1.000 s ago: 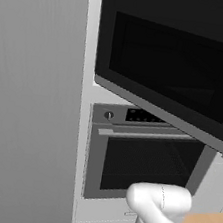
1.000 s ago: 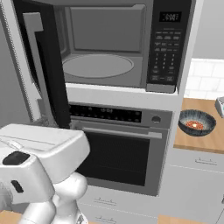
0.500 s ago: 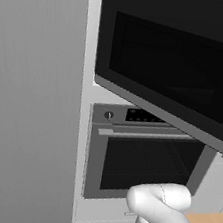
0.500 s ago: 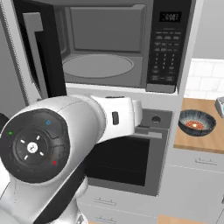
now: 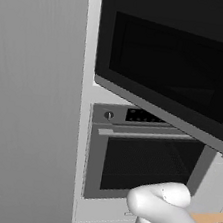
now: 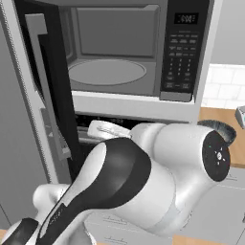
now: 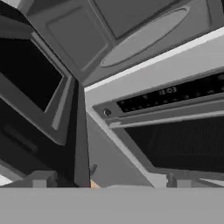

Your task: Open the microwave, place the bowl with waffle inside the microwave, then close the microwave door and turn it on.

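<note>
The microwave (image 6: 119,57) stands open, showing its grey inside and round turntable (image 6: 106,72); its keypad (image 6: 179,62) is on the right. The microwave door (image 6: 52,91) is swung out to the left, and from the other side I see its dark window (image 5: 166,66). My arm crosses the right base view and covers most of the bowl (image 6: 221,128); only a dark strip of its rim peeks out on the counter at right. The waffle is hidden. In the hand view my gripper (image 7: 110,179) is open and empty, looking up at the turntable (image 7: 144,37) and door (image 7: 30,74).
The silver oven (image 5: 142,158) sits directly under the microwave, its control strip (image 7: 170,94) close ahead of the hand. A tall grey cabinet (image 5: 30,96) fills the left. A wooden counter (image 6: 215,115) with tiled wall (image 6: 225,81) lies to the right.
My arm has swung to the right across the right base view, its wrist now covering the bowl that showed before. The microwave, door and oven have not moved.
</note>
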